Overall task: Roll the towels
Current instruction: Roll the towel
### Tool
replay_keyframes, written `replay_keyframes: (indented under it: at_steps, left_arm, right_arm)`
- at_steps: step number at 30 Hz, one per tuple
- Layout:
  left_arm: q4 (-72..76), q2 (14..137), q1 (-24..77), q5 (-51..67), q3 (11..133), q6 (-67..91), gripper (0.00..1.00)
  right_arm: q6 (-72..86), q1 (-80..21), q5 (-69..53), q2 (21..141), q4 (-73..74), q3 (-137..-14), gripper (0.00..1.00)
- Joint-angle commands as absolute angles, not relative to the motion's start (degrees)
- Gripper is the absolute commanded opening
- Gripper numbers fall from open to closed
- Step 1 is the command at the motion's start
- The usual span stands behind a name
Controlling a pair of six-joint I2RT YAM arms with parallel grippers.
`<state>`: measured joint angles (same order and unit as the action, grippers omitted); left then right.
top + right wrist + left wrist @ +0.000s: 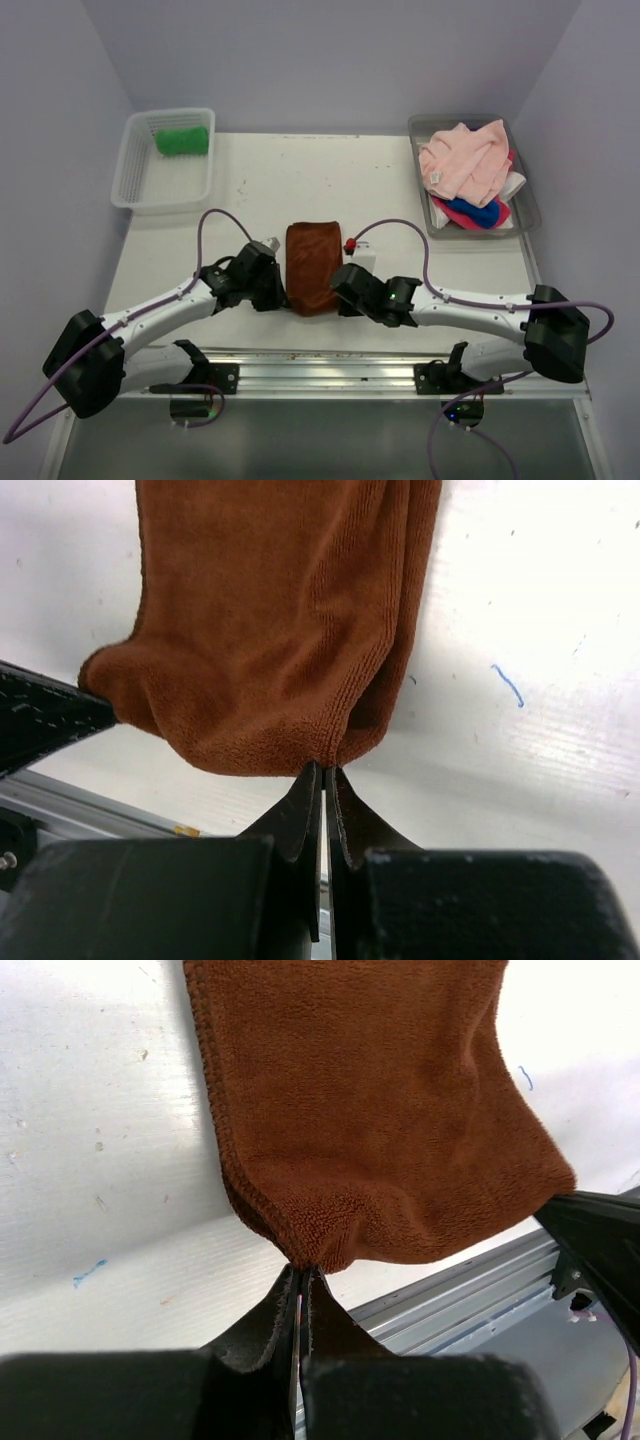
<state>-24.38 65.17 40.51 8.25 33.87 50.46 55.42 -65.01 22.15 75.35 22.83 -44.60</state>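
A rust brown towel (312, 262) lies folded lengthwise in the middle of the table, its near end by the front edge. My left gripper (282, 297) is shut on the towel's near left corner (300, 1256). My right gripper (340, 295) is shut on the near right corner (328, 760). Each wrist view shows brown terry cloth (370, 1110) (270, 610) stretching away from pinched fingertips, the near edge bunched between the two grips. A rolled bright green towel (182, 140) lies in the white mesh basket (135, 180) at the back left. Pink (465, 160), blue (475, 212) and magenta towels are heaped in the clear grey tray (528, 210) at the back right.
A metal rail (330, 365) runs along the table's near edge, just in front of the towel's near end. In the left wrist view the right arm's black body (600, 1240) shows at the right; in the right wrist view the left arm's (40, 725) shows at the left.
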Motion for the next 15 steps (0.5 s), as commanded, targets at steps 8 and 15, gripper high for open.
replay_keyframes:
  at_steps: [8, 15]
  left_arm:
    - [-26.63, 69.16, 36.48, 6.15, 40.25, 47.56, 0.00]
    - [-24.96, 73.38, 33.58, 6.59, 42.80, 45.27, 0.00]
  right_arm:
    - [49.22, -60.65, 23.99, 80.07, 22.68, -51.15, 0.00]
    - [47.64, -56.78, 22.41, 82.53, 21.54, -53.17, 0.00]
